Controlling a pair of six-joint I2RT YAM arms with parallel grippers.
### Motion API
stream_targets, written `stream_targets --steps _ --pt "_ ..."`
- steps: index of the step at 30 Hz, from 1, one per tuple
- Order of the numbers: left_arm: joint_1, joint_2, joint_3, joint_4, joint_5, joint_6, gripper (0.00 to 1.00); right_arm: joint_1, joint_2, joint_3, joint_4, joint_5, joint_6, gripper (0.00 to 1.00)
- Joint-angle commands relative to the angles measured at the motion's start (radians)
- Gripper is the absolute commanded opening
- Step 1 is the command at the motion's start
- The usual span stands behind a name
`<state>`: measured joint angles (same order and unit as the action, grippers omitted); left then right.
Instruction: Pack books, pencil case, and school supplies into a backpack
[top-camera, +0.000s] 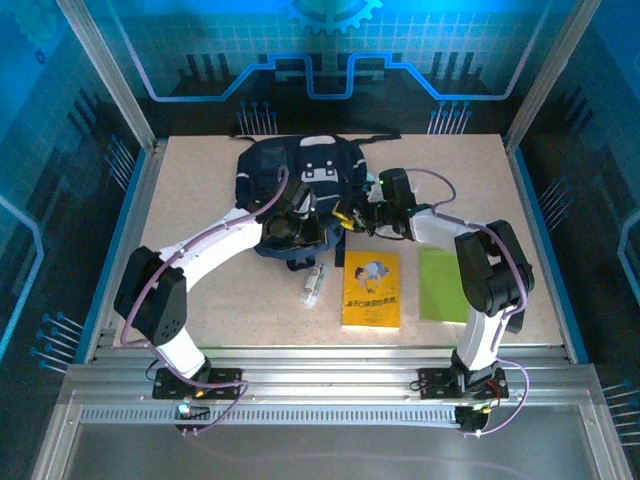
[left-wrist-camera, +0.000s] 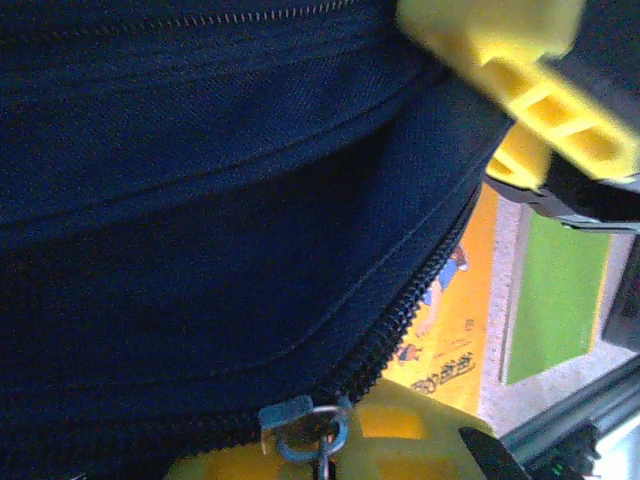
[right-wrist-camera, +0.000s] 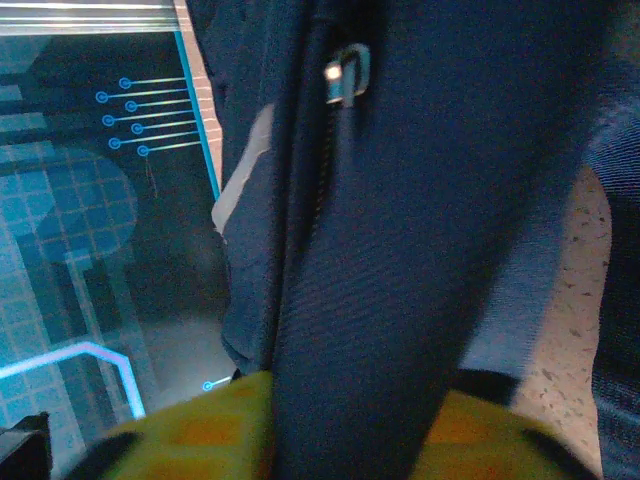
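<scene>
The dark navy backpack (top-camera: 300, 170) lies at the back middle of the table. My left gripper (top-camera: 305, 232) is at its near edge, shut on the metal zipper pull (left-wrist-camera: 320, 428) beside the zipper teeth. My right gripper (top-camera: 347, 216) is at the bag's right side. Its yellow fingers (right-wrist-camera: 190, 435) are shut on a fold of backpack fabric (right-wrist-camera: 400, 300), below a zipper slider (right-wrist-camera: 346, 74). The yellow book (top-camera: 371, 290) and the lime-green book (top-camera: 442, 285) lie flat nearer the arms. A short clear tube (top-camera: 314, 284) lies left of the yellow book. I cannot make out the pencil case.
Aluminium posts and blue panels wall in the table (top-camera: 200, 200) at the back and sides. A metal rail (top-camera: 330, 365) runs along the near edge by the arm bases. The left wrist view shows the right gripper's yellow finger (left-wrist-camera: 540, 90) close above the books.
</scene>
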<state>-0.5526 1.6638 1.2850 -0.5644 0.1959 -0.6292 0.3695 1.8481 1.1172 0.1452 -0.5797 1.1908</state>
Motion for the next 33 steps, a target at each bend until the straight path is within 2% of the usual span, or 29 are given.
stream_targets --steps 1,5,12,17,20,23,25,28,29,30,32,33 --pt "0.034 -0.088 -0.063 -0.047 -0.065 0.028 0.0 -0.023 0.015 -0.012 0.058 0.072 -0.008 0.0" --pt "0.16 -0.16 -0.16 -0.107 -0.019 0.048 0.0 -0.046 -0.022 -0.009 -0.008 0.15 -0.09 0.0" --pt "0.326 -0.207 -0.231 -0.173 -0.056 0.123 0.0 -0.069 -0.046 0.053 -0.102 0.175 -0.208 0.0" --pt "0.395 -0.25 -0.257 -0.189 -0.065 0.149 0.0 -0.071 0.001 0.146 -0.149 0.179 -0.267 0.0" --pt "0.38 -0.283 -0.263 -0.189 -0.001 0.159 0.0 -0.068 0.049 0.205 -0.124 0.164 -0.27 0.0" --pt "0.272 -0.311 -0.229 -0.214 -0.031 0.144 0.0 -0.055 0.089 0.238 -0.079 0.175 -0.255 0.0" --pt "0.205 -0.311 -0.227 -0.169 -0.015 0.095 0.0 -0.052 0.13 0.289 -0.094 0.183 -0.253 0.0" --pt "0.158 -0.277 -0.231 -0.051 0.036 0.03 0.0 -0.058 0.195 0.367 -0.116 0.188 -0.24 0.0" --pt "0.145 -0.247 -0.219 -0.018 0.051 0.016 0.0 -0.062 0.21 0.39 -0.13 0.189 -0.233 0.05" --pt "0.133 -0.216 -0.199 0.009 0.055 0.01 0.0 -0.066 0.223 0.414 -0.146 0.183 -0.223 0.18" --pt "0.111 -0.154 -0.156 0.061 0.078 0.001 0.0 -0.074 0.213 0.419 -0.156 0.174 -0.203 0.54" --pt "0.098 -0.121 -0.129 0.086 0.093 -0.005 0.0 -0.075 0.194 0.404 -0.162 0.184 -0.205 0.66"
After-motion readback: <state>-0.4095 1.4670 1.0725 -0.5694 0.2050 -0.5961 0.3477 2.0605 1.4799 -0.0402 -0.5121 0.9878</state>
